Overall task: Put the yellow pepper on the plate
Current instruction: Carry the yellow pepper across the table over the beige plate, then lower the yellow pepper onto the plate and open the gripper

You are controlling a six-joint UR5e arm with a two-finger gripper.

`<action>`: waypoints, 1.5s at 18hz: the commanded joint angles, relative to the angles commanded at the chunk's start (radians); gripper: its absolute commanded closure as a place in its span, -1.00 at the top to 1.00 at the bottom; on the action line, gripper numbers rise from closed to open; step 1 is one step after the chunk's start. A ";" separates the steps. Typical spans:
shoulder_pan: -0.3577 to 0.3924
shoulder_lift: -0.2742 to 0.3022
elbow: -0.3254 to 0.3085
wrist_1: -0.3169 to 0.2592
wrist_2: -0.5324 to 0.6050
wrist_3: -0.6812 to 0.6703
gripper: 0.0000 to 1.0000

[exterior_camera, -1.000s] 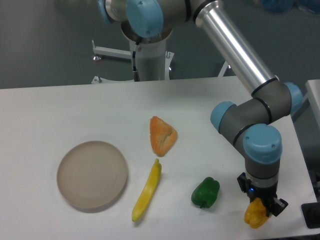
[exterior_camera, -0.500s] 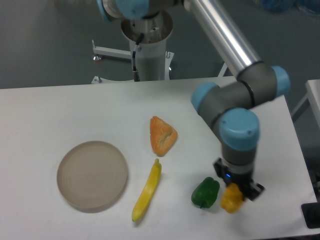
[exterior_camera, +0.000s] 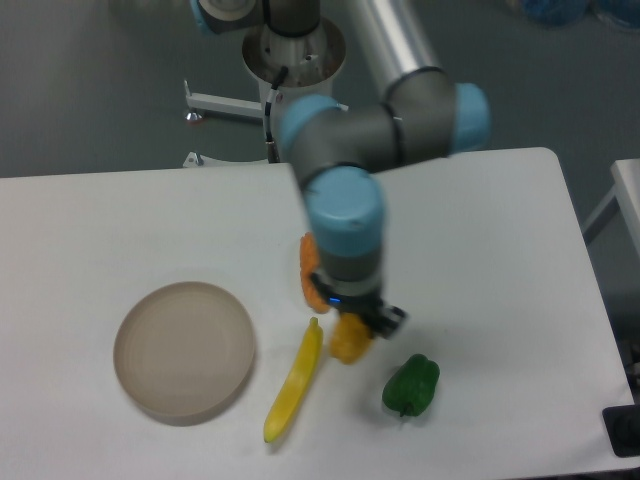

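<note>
Fixed camera: end effector [exterior_camera: 352, 328] is gripping the pepper [exterior_camera: 348, 341], holding it just beneath itself, above the worktop [exterior_camera: 480, 260]. Plate [exterior_camera: 184, 349] is lying well to the left of the pepper, bare. Long yellow banana [exterior_camera: 295, 381] is lying between them, long axis running near-to-far. Judgement: the carry is needing to run leftward over that banana.
</note>
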State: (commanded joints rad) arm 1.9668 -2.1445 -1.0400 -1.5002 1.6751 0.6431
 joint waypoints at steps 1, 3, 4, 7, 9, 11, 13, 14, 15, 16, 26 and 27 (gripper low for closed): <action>-0.023 -0.002 0.000 0.000 -0.003 -0.035 -0.06; -0.054 -0.009 0.000 0.005 -0.008 -0.100 -0.06; -0.065 -0.014 0.000 0.005 -0.014 -0.132 -0.06; -0.118 -0.037 -0.006 0.005 -0.021 -0.197 -0.06; -0.128 -0.051 -0.026 0.008 -0.023 -0.211 -0.06; -0.147 -0.067 -0.029 0.011 -0.023 -0.211 -0.06; -0.173 -0.087 -0.032 0.012 -0.023 -0.214 -0.06; -0.177 -0.089 -0.037 0.011 -0.025 -0.217 -0.06; -0.178 -0.089 -0.040 0.012 -0.029 -0.215 -0.06; -0.180 -0.092 -0.041 0.012 -0.046 -0.215 -0.06; -0.200 -0.126 -0.074 0.012 -0.049 -0.215 -0.05; -0.201 -0.124 -0.074 0.012 -0.051 -0.215 -0.05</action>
State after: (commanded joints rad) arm 1.7656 -2.2688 -1.1137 -1.4880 1.6245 0.4280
